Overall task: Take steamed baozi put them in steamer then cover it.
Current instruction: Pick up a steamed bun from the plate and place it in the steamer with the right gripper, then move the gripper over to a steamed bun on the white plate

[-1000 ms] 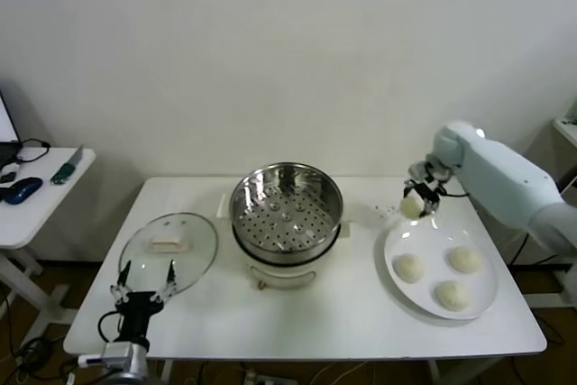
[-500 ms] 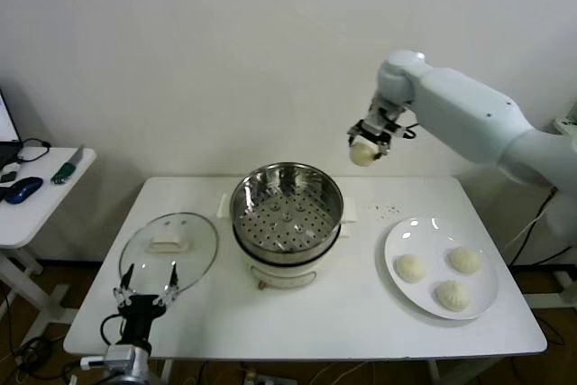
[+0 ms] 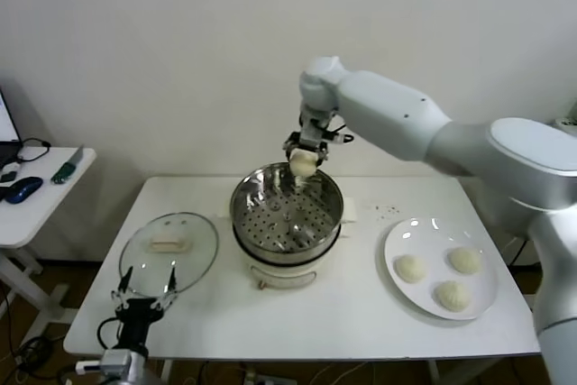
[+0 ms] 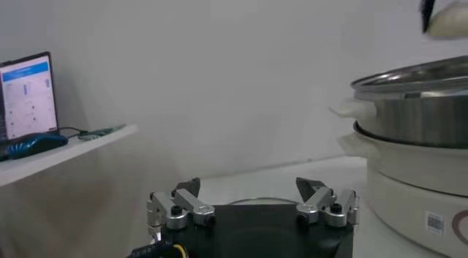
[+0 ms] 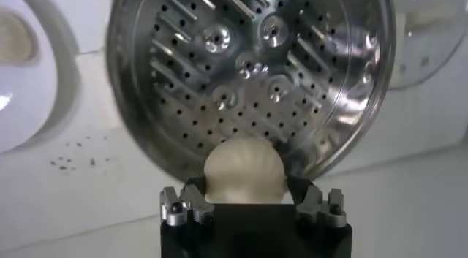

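Head view: the right gripper (image 3: 304,156) is clenched on a smooth, domed cream bun (image 3: 303,163), holding it in the air above the far rim of the steamer (image 3: 287,206). From the right wrist camera the same bun (image 5: 243,171) sits pinched between the black jaws, its pale dough faintly pleated, with the basket's shiny perforated floor (image 5: 248,69) spread out beyond it, dotted with round holes and raised ribs.

The steamer is a round polished steel basket set on a white pot base (image 3: 279,270) in the middle of the white table (image 3: 334,322). Three more buns (image 3: 409,268) lie on a flat white plate (image 3: 401,236) at the table's right side, well apart from the pot. The glass lid (image 3: 169,248), round with a metal rim and a cream oblong handle, lies flat on the table's left side.

The left gripper (image 3: 142,284) hovers low by the near left edge of the table, just in front of the lid, fingers spread apart and empty. Its wrist camera shows the two metal fingertips (image 4: 179,208) apart, with the steamer's steel wall (image 4: 417,109) off to one side.
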You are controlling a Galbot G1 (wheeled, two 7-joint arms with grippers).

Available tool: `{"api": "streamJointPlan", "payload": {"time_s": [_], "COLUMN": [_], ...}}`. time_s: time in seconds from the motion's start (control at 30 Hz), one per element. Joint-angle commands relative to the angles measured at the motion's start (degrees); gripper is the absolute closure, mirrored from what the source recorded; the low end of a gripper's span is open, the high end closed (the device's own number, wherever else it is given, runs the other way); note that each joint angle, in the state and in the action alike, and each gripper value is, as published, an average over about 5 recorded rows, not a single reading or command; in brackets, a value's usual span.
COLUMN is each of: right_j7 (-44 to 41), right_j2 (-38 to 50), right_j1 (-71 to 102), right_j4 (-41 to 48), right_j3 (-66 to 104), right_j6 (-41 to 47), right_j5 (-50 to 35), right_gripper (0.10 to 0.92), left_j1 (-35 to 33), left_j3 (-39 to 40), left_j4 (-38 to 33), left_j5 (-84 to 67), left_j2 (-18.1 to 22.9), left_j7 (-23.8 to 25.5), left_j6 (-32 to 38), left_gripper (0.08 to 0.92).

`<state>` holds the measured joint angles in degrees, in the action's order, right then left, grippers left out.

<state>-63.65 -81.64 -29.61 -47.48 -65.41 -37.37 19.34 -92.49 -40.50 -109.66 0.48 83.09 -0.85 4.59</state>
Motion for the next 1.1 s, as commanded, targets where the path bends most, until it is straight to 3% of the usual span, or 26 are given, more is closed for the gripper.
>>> {"api": "streamJointPlan", "payload": {"time_s": [0.03, 0.3, 0.57, 0.83, 0.93, 1.1], "right_j7": [1.76, 3.81, 5.03, 4.21, 2.08, -2.15], "right_j2": [-5.85, -6.36, -5.96, -5.26, -3.6, 1.51], "right_j1": [5.0, 8.88, 10.27, 9.43, 6.66, -1.07], "right_j4": [0.99, 2.4, 3.7, 2.38, 0.5, -3.43], "right_j3": [0.58, 3.22, 4.17, 4.97, 4.16, -0.4], "right_j6": [-3.57, -5.34, -4.93, -3.25, -2.64, 1.26], "right_j5": [9.06, 18.44, 20.43, 19.78, 14.68, -1.31], "right_gripper": [0.304, 0.298, 0.29, 0.206, 0.203, 0.202], "left_j1": [-0.34, -0.61, -1.32, -1.57, -1.84, -2.17], "left_j3": [0.02, 0.21, 0.32, 0.36, 0.33, 0.41], "left_j4": [-0.32, -1.08, -0.71, -0.99, -1.29, -1.94], "left_j5": [-0.49, -0.55, -0.57, -0.51, -0.42, -0.32], "left_j2": [-0.48, -1.24, -0.91, -0.78, -0.89, -1.49], "left_j7": [0.02, 0.02, -0.01, -0.02, -0.02, -0.03], "left_j6": [-0.05, -0.17, 0.21, 0.18, 0.21, 0.23], "left_gripper": [0.177, 0.177, 0.177, 0.177, 0.177, 0.177]}}
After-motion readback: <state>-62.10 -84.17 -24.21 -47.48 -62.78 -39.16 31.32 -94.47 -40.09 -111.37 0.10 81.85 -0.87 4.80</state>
